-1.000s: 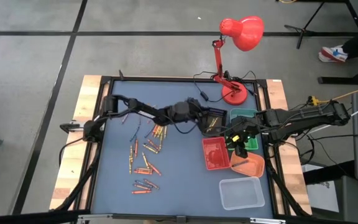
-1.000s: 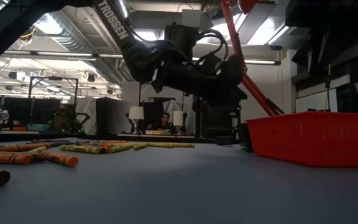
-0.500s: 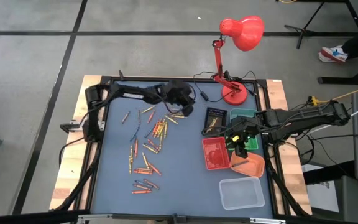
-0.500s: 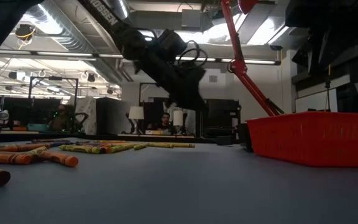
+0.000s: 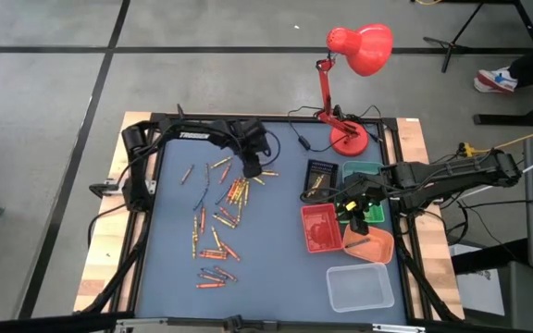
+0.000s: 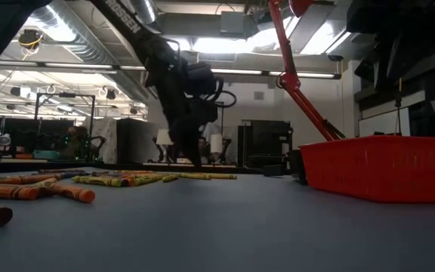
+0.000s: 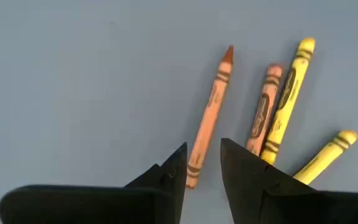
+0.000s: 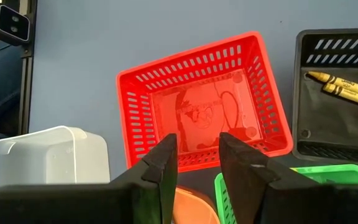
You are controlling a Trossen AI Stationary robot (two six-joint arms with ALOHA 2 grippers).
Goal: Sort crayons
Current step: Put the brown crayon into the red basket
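Left gripper (image 7: 202, 163) low over far end of crayon scatter, fingers parted, empty, straddling end of orange paper-wrapped crayon (image 7: 209, 118). Crayons (image 5: 218, 222) strewn over left half of matte blue table (image 5: 276, 277). Right gripper (image 8: 197, 155) above slotted red plastic tray (image 8: 204, 106), parted, apparently empty.

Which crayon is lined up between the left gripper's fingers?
The orange crayon, lying alone beside the cluster. Its lower end sits in the gap of the open left gripper; the second orange and two yellow crayons lie off to one side.
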